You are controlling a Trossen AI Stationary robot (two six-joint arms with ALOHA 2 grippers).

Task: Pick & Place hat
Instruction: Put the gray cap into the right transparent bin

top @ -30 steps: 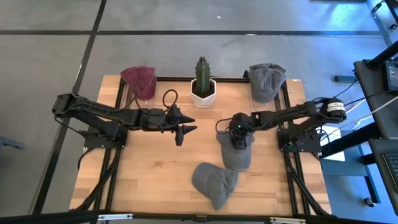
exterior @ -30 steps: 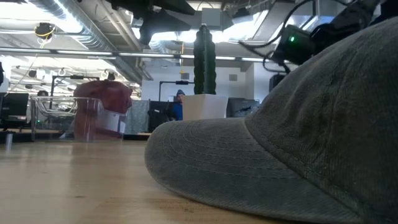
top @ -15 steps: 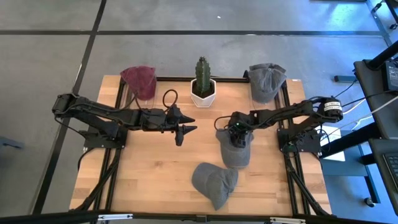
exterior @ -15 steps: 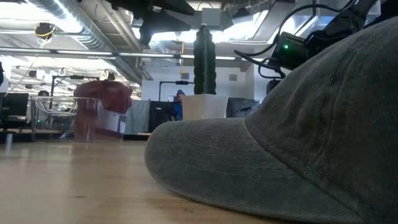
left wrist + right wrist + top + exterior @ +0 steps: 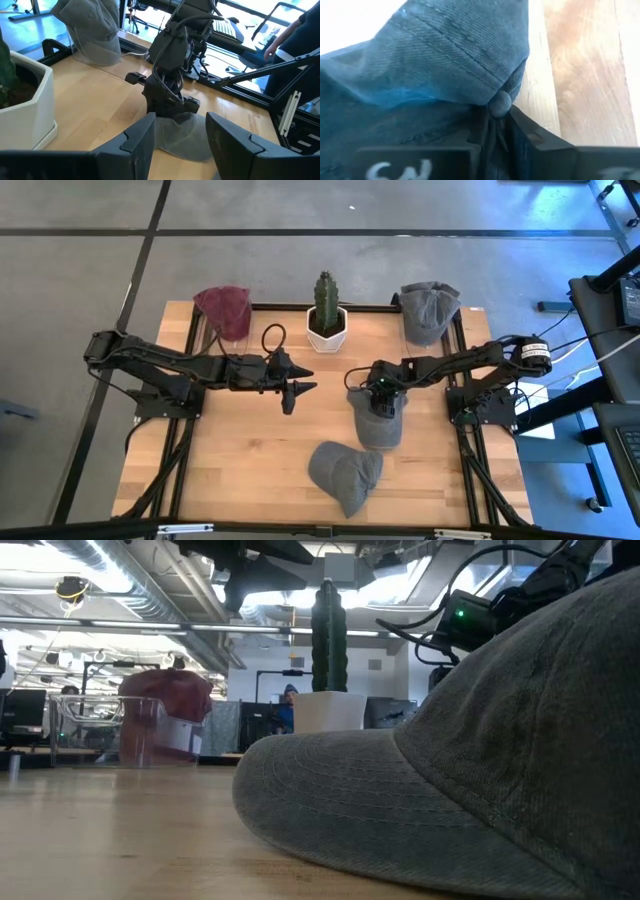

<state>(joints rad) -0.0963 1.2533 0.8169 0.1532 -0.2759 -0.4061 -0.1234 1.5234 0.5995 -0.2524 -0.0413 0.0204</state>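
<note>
Grey hat (image 5: 380, 428) pinched at its crown button by right hand (image 5: 381, 406); left hand (image 5: 296, 390) apart, mid-table; no legible writing.

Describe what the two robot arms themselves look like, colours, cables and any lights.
Both arms are dark, jointed links. The left arm carries a looped black cable near its wrist, and the left gripper ends in pointed black tips. The right arm shows a white band by its shoulder and a green light near its wrist.

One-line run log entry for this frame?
phase: grasp | right claw: shut on grey hat, mid-table | left claw: open, idle | grey hat: on table
</note>
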